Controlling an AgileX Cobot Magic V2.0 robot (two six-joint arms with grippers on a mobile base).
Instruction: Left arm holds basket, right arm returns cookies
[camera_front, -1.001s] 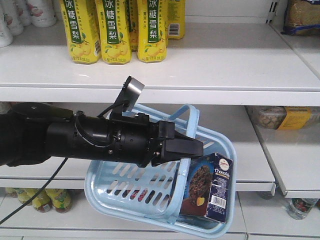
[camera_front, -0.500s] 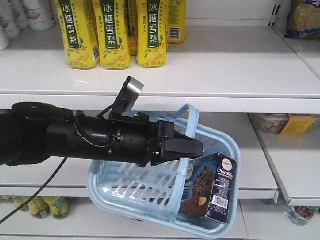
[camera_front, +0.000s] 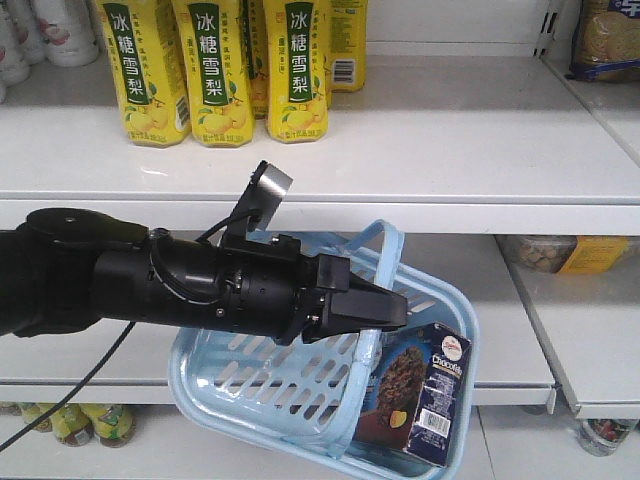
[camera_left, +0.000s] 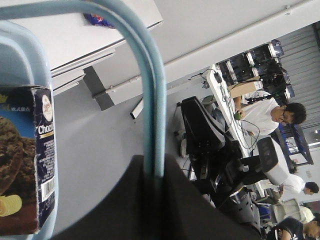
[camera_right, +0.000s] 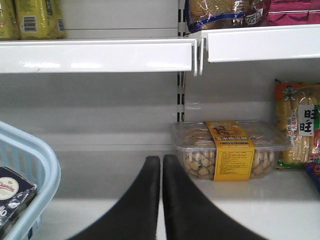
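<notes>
My left gripper (camera_front: 388, 310) is shut on the arched handle (camera_front: 384, 238) of a light blue plastic basket (camera_front: 255, 385), which hangs tilted in front of the middle shelf. A dark blue chocolate cookie box (camera_front: 425, 395) stands in the basket's right end. In the left wrist view the handle (camera_left: 150, 95) runs down between the closed fingers of the left gripper (camera_left: 154, 172), and the cookie box (camera_left: 25, 160) shows at the left. My right gripper (camera_right: 161, 161) is shut and empty over a white shelf. The basket rim (camera_right: 35, 150) and a corner of the box (camera_right: 12, 192) lie to its left.
Yellow drink bottles (camera_front: 210, 70) stand on the upper shelf (camera_front: 450, 160). A clear tub of cookies with a yellow label (camera_right: 227, 150) sits on the shelf just right of my right gripper, with snack bags (camera_right: 300, 125) beyond it. People and desks (camera_left: 270, 115) show behind.
In the front view the shelves and bottles have shifted slightly left and down. The basket still hangs from my left gripper and has swung a little lower on the right.
</notes>
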